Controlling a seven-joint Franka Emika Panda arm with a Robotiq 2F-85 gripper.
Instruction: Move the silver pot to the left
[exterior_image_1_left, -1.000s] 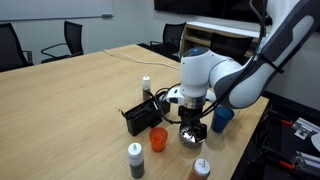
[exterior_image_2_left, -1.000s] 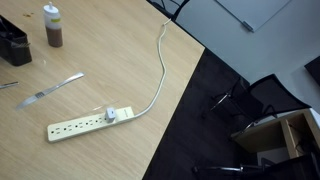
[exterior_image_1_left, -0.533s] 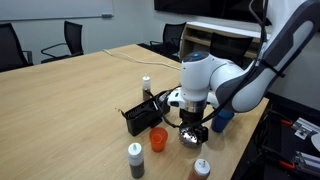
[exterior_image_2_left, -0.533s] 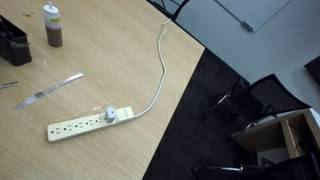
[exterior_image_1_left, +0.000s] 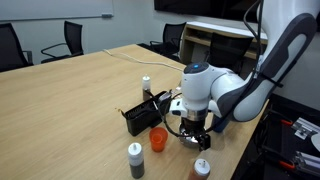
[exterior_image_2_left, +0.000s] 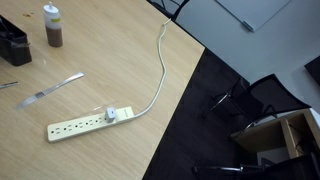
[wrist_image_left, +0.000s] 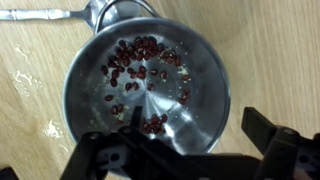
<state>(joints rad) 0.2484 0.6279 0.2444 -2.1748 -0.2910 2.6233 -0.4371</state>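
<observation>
Over the last second I have brought the arm down. In an exterior view the gripper, which hung above the silver pot, now sits low over it and hides most of it. The pot stands near the table edge, just beside the orange cup. It has not shifted, so I judge the move to the left has not begun: the approach is ending and the grasp is yet to come.

The wrist view shows me the jaws. They stand wide apart and hold nothing. The pot's near wall appears to lie between them, with one finger over the speckled inside and one outside.

An exterior view with a power strip and its cable shows neither arm nor pot.
</observation>
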